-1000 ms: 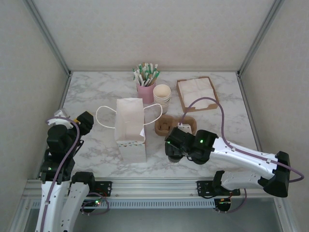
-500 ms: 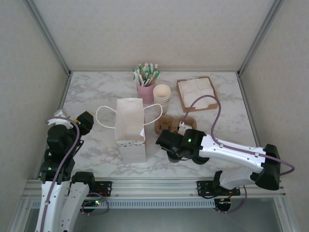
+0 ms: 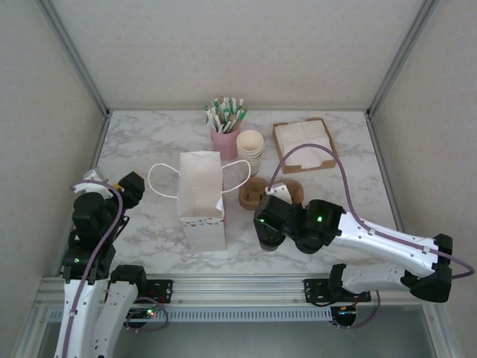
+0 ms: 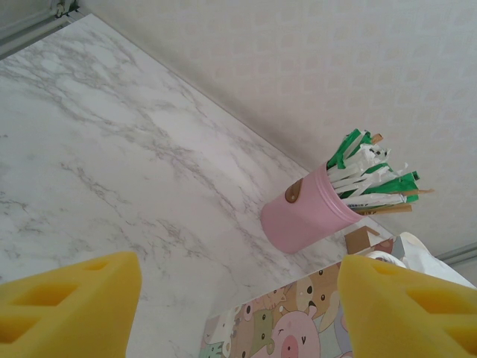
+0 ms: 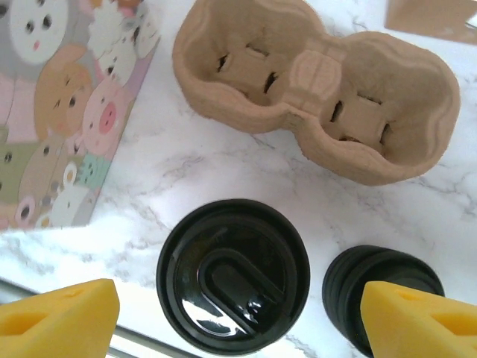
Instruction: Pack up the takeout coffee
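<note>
1. Top external: the right gripper (image 3: 270,239) hangs just right of the paper bag (image 3: 201,198); the left gripper (image 3: 128,186) is well apart from both
2. Left wrist: the left fingers (image 4: 71,302) stand wide, empty
3. Right wrist: the takeout coffee (image 5: 232,276) stands upright straight below the wide-spread right gripper, between its fingers (image 5: 59,317)

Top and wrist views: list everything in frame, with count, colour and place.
paper bag: 1, white with cartoon print, table centre-left
pink cup: 1, holds a bunch of green-and-white straws, table rear
paper cups: 1 stack, cream, beside the pink cup
tray: 1, brown, holds white napkins, rear right
cup carrier: 1, brown, empty, right of the bag
takeout coffee: 1, black lid, in front of the carrier
lids: 1 stack, black, beside the coffee
table: 1, white marble
left gripper: open, near left edge
right gripper: open, above the coffee
</note>
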Controlling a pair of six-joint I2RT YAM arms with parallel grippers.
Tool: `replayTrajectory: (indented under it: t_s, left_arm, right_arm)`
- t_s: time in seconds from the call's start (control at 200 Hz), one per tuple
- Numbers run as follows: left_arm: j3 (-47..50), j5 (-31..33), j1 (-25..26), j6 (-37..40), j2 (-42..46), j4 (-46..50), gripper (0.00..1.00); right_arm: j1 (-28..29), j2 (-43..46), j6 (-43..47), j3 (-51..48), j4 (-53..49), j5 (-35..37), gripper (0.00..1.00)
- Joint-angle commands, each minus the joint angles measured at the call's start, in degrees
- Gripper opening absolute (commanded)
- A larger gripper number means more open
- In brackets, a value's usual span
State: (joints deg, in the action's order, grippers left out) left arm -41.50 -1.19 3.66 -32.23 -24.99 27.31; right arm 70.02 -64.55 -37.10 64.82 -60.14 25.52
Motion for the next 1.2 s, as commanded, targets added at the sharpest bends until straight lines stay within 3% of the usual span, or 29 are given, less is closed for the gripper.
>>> replayTrajectory:
  t_s: [0.0, 0.08, 0.17, 0.36, 0.43, 0.596, 0.761, 1.196]
  left_arm:
    - [-0.10, 0.58, 0.21, -0.64, 0.91, 0.59, 0.69]
    - [-0.09, 0.48, 0.21, -0.64, 0.84, 0.53, 0.69]
    - [-0.12, 0.67, 0.21, -0.64, 0.93, 0.56, 0.69]
    - [-0.08, 0.64, 0.21, -0.67, 1.23, 0.52, 0.69]
    - [-0.08, 0.66, 0.21, -0.64, 1.29, 0.54, 0.70]
    - [0.10, 0.40, 0.21, -0.99, 1.42, 0.29, 0.69]
    - [-0.08, 0.73, 0.21, -0.90, 1.85, 0.38, 0.70]
    - [-0.08, 0.30, 0.21, -1.00, 2.18, 0.33, 0.70]
  right_arm:
    - [0.01, 3.61, 15.76, -2.85, 2.18, -2.01, 0.92]
    - [0.02, 6.95, 21.79, -5.14, 4.30, -3.03, 0.94]
    - [-0.09, 9.99, 34.39, -5.96, 4.81, -7.10, 0.99]
    - [-1.54, 13.78, 57.00, -8.77, 11.79, -12.78, 0.91]
    - [-4.93, 14.10, 65.01, -9.67, 11.57, -16.08, 0.90]
    - [-13.97, 14.19, 81.18, -11.47, 7.29, -31.27, 0.85]
    - [-19.51, 10.58, 88.58, -12.31, 6.06, -39.75, 0.79]
    - [-20.84, 0.36, 88.61, -9.71, 8.66, -37.12, 0.81]
